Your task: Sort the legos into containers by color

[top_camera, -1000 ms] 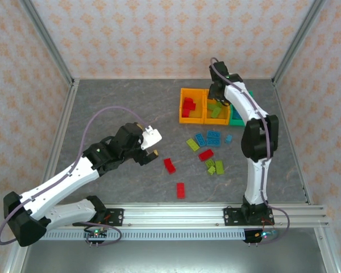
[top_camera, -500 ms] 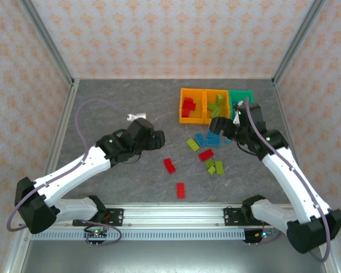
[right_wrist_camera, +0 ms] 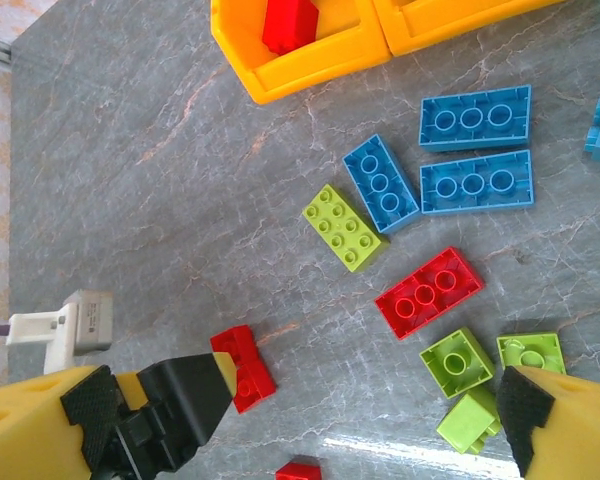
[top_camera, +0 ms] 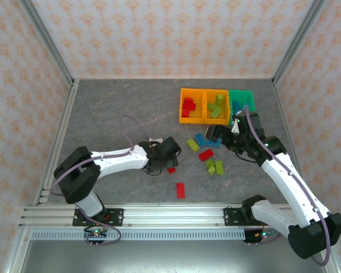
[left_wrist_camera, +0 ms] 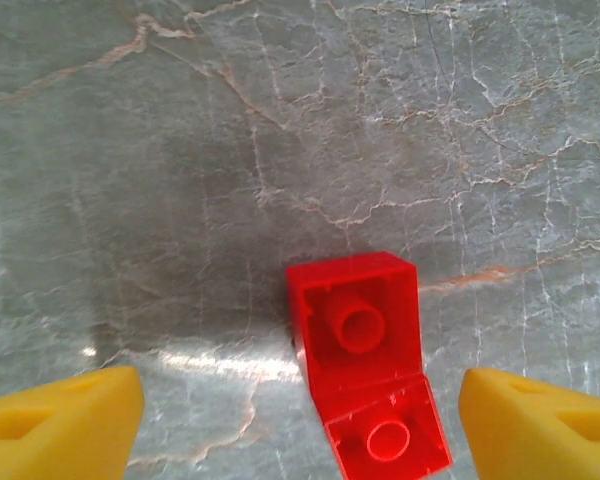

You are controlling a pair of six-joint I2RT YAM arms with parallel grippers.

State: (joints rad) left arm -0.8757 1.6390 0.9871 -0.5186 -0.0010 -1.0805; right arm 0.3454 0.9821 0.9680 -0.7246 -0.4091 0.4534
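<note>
You had a grey, marble-veined tabletop [top_camera: 119, 108] across the middle of the overhead frame. In the left wrist frame its veining showed up close, with a pale glare patch [left_wrist_camera: 195, 362] low and left of centre. Walls [top_camera: 159, 34] papered in cream with an orange floral print closed off the top and both sides. Aluminium posts [top_camera: 45, 42] slanted down from the upper corners, and a silver rail [top_camera: 176, 215] crossed the bottom.

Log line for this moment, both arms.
left gripper: open, fingers either side of red lego | right gripper: open, above loose legos | held: nothing
</note>
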